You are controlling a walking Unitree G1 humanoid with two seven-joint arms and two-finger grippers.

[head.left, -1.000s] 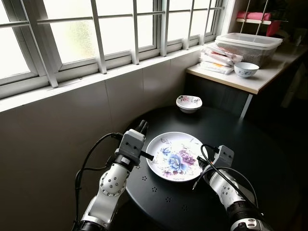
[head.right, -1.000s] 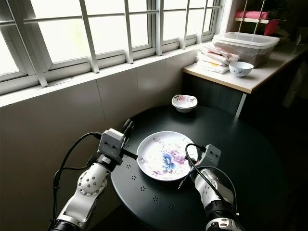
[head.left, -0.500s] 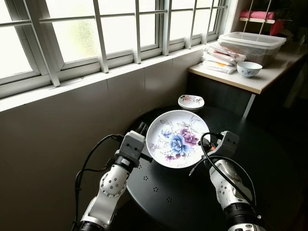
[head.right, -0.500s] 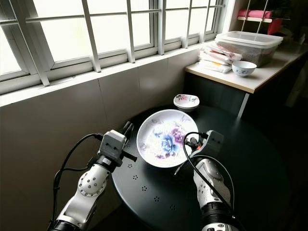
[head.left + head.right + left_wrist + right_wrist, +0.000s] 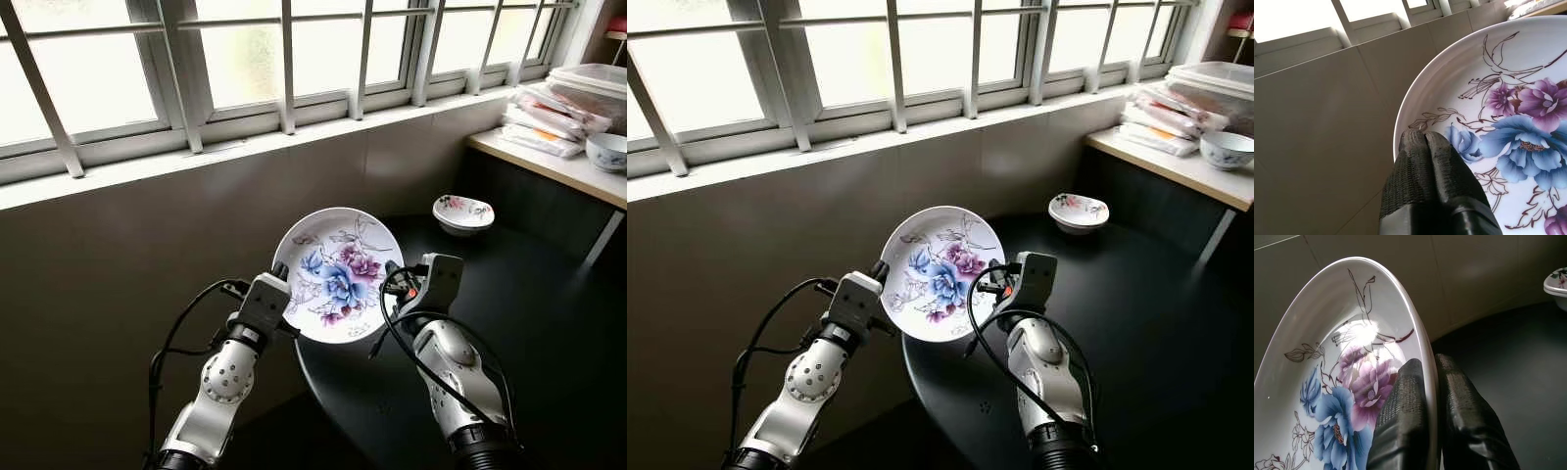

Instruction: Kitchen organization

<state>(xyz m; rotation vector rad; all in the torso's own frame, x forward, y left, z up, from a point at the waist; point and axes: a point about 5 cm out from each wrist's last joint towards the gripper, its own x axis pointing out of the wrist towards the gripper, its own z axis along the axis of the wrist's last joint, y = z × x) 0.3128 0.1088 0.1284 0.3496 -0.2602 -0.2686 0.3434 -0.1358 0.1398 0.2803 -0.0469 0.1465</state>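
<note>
A white plate painted with blue and purple flowers is held up off the round black table, tilted with its face toward me. My left gripper is shut at the plate's left rim; the left wrist view has its fingers pressed together over the edge of the plate. On the right rim my right gripper is shut, with one finger on the painted face and the other behind the edge of the plate.
A small floral bowl sits at the table's far side. To the right a pale counter carries a bowl, flat packets and a lidded plastic box. A tiled wall and barred windows stand close ahead.
The plate has come up from lying flat on the table to being held tilted in the air by the right gripper. The camera has swung left, shifting the whole scene right.
</note>
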